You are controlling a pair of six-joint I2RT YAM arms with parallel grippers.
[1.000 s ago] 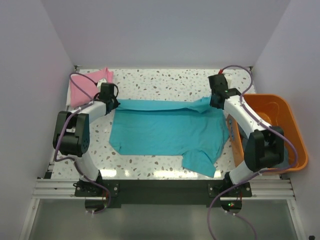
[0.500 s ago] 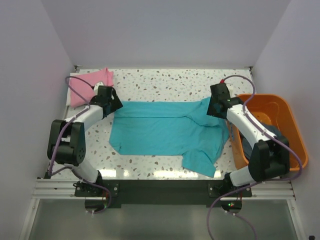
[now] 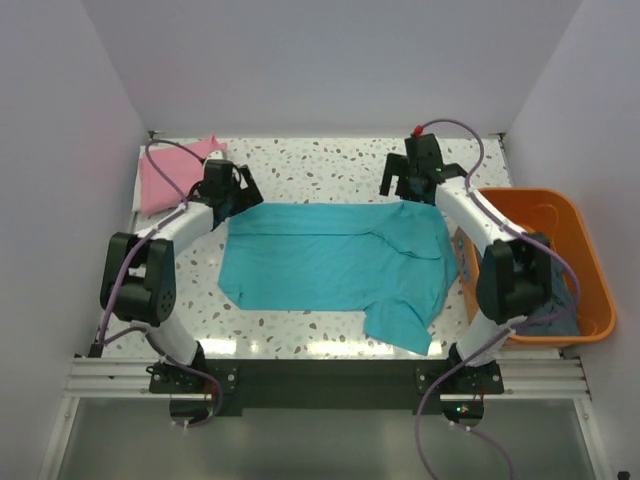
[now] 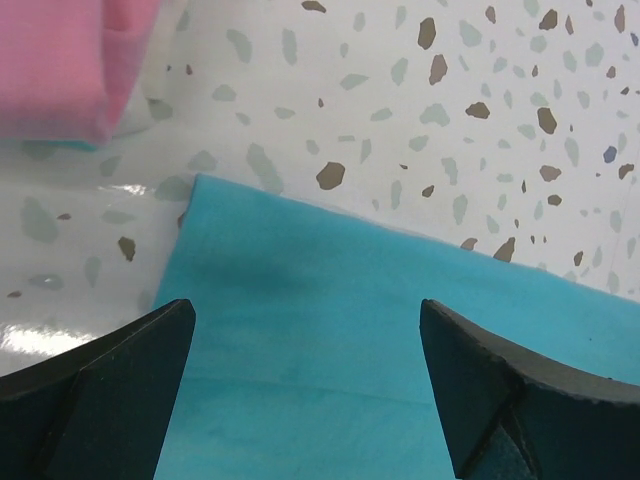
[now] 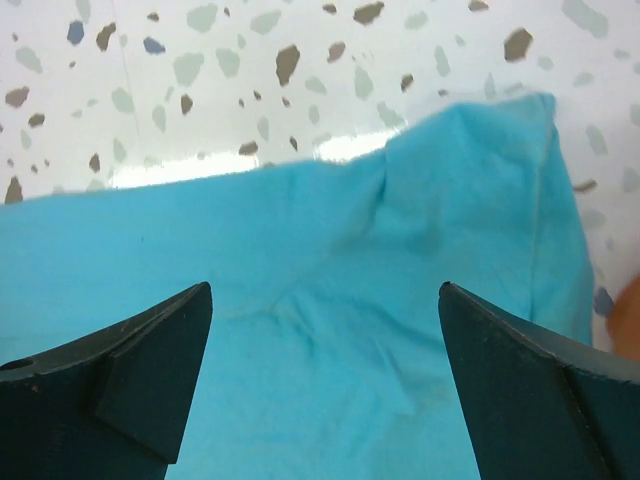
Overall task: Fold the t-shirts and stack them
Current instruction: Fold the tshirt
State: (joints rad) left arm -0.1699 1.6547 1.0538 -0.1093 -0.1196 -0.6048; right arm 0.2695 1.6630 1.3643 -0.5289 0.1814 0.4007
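Note:
A turquoise-teal t-shirt point(image 3: 330, 255) lies spread flat in the middle of the table, one sleeve hanging toward the near right. My left gripper point(image 3: 240, 190) hovers open over its far left corner point(image 4: 330, 330), with nothing between the fingers point(image 4: 120, 370). Over the far right corner point(image 5: 400, 250) my right gripper point(image 3: 405, 180) is also open and empty. A folded pink t-shirt point(image 3: 165, 175) rests at the back left point(image 4: 60, 60). A dark grey-blue t-shirt point(image 3: 562, 300) lies in the tub, partly hidden by the right arm.
An orange plastic tub point(image 3: 570, 225) stands at the right edge of the table. White walls close in the back and both sides. Speckled tabletop point(image 3: 320, 165) shows beyond the teal shirt's far edge.
Both grippers opened and let go of the teal shirt's far edge, which now lies flat. Both moved toward the far side of the table.

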